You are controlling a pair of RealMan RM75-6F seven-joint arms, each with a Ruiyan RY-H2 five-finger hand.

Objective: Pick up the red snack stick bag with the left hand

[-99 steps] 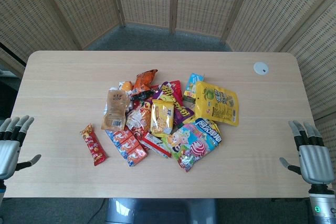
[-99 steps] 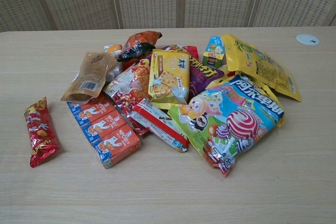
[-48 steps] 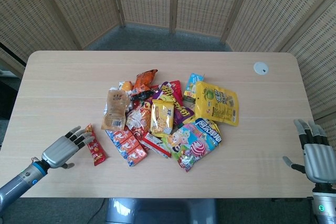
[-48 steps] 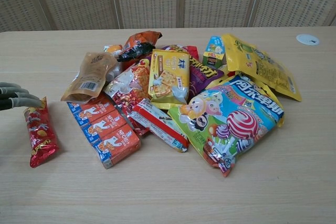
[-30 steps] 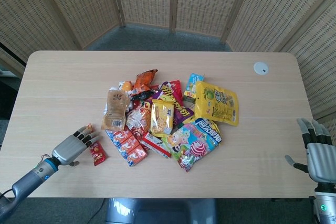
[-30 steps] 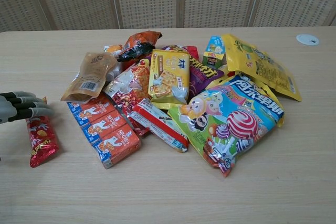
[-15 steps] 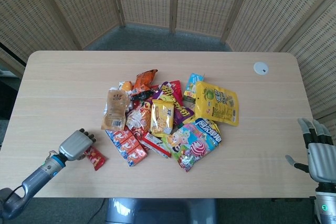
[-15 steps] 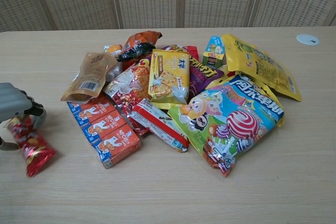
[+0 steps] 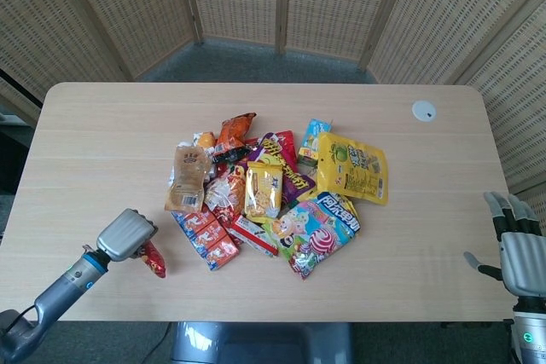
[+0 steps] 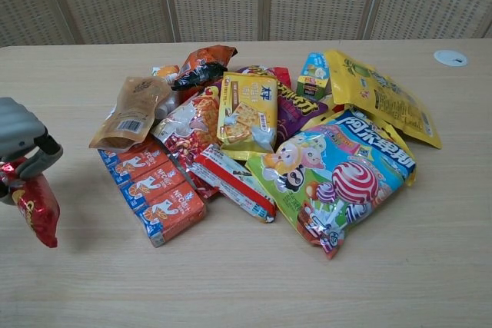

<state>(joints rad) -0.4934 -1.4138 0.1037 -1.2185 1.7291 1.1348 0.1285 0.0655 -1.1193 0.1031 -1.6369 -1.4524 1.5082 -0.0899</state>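
We see the red snack stick bag (image 10: 34, 211) held in the left hand (image 10: 21, 144) at the near-left part of the table (image 9: 102, 134), off to the left of the snack pile and apart from it. In the chest view the bag hangs down from the curled fingers (image 10: 40, 160), its lower end pointing toward the tabletop, and a shadow lies on the wood beside it; we cannot tell whether that lower end touches the surface. In the head view only the bag's (image 9: 153, 260) red end shows, poking out from under the left hand (image 9: 127, 234), whose fingers are closed around it.

Just right of the hand we find a row of orange-and-blue juice cartons (image 10: 152, 187) at the left edge of the pile. Behind them lies a brown pouch (image 10: 132, 111), and above that an orange bag (image 10: 201, 61). A yellow cracker pack (image 10: 248, 110) sits on top at the middle of the heap, with a purple bag (image 10: 296, 104) beneath it. A large lollipop bag (image 10: 338, 180) spreads across the near right, and a yellow bag (image 10: 382, 95) lies behind it.

Our right hand (image 9: 519, 249) rests at the far right edge of the head view, well apart from the snacks, fingers straight and spread, holding nothing. A small white disc (image 9: 424, 110) sits on the far right of the table.
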